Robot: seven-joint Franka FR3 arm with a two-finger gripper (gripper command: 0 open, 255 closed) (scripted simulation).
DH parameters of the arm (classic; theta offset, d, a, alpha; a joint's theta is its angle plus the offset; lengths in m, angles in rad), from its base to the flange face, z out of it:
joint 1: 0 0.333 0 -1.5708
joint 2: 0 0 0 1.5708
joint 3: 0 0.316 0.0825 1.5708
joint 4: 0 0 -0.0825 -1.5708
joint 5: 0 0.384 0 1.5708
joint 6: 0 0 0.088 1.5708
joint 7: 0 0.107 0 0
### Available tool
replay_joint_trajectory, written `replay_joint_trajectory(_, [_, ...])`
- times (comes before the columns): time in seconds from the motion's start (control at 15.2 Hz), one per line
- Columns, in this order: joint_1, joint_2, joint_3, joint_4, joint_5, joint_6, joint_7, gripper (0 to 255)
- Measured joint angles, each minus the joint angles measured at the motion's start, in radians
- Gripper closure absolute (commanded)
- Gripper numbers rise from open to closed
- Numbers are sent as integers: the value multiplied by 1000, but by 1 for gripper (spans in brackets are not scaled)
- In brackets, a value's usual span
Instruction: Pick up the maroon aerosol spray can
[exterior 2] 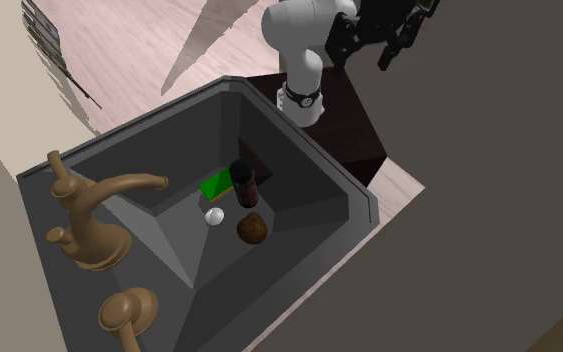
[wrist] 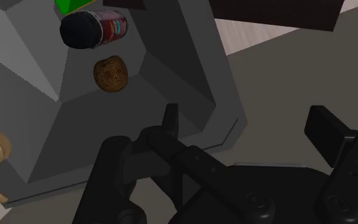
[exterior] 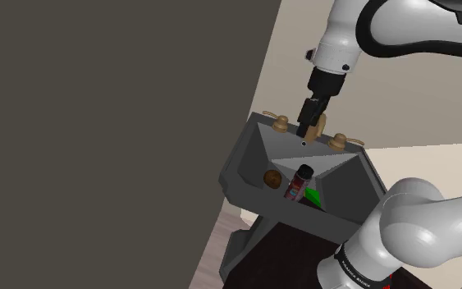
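- Hanging over the back edge of the dark grey sink (exterior: pixel 241 164), the black gripper (exterior: pixel 309 129) sits high above the basin, right at the brass tap (exterior 2: pixel 104 205) and between the two brass handles (exterior: pixel 280 123) in the shoulder view
- Its two fingers (wrist: pixel 171 121) stand wide apart in the wrist view, with only the sink's rim and a dark grey-brown surface showing between them; the pincer has hold of nothing
- The spray can (exterior: pixel 300 182) stands on the floor of the basin, dark red with a black cap and a printed label on its side
- In the shoulder view the can leans a little, and I cannot tell whether that lean is its own or the camera's
- The can is well apart from the gripper, lower down and toward the stand's side of the sink
- A bright green block (exterior 2: pixel 214 186) lies just beside the can; whether the two touch I cannot tell
- A brown, rough-skinned round lump (exterior 2: pixel 253 229) rests near the can on the basin floor, clearly apart from it
- A small white ball (exterior 2: pixel 214 215) sits close to the lump and the green block in the second exterior view
- The white arm (exterior: pixel 360 33) rises from the dark box stand (exterior 2: pixel 344 115), which is set against the sink's near wall
- A flat grey-brown wall (exterior: pixel 98 123) takes up the shoulder view's left
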Motion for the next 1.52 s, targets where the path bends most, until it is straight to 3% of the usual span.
replay_joint_trajectory(0.26, [-12, -34, -38, -72, -21, 46, -39, 0])
replay_joint_trajectory(0.92, [-113, -53, -260, -300, -161, 294, -246, 0])
replay_joint_trajectory(1.52, [-199, 114, -500, -389, -283, 585, -450, 0])
